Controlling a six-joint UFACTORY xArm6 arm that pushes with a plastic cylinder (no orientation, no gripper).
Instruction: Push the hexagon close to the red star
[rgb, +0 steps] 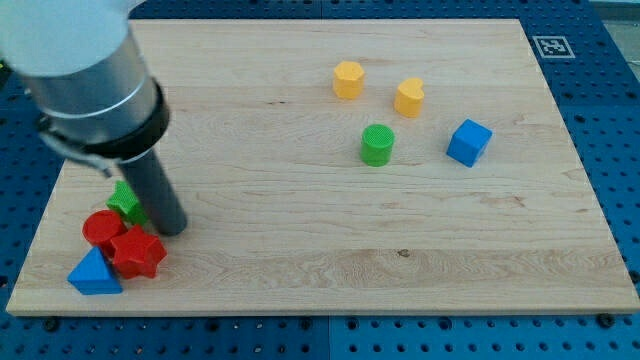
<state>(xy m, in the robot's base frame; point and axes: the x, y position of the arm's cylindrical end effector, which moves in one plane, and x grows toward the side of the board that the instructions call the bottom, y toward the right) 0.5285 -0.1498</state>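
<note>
A yellow hexagon (347, 79) sits near the view's top, right of centre. A red star (138, 251) lies at the view's bottom left, in a cluster with a red round block (101, 228), a green block (125, 201) and a blue triangle (94, 273). My tip (173, 227) rests on the board just right of the green block and just above and right of the red star, far from the hexagon.
A yellow heart-like block (409, 97), a green cylinder (377, 144) and a blue cube (468, 142) stand at the upper right. The wooden board (320, 280) lies on a blue perforated table.
</note>
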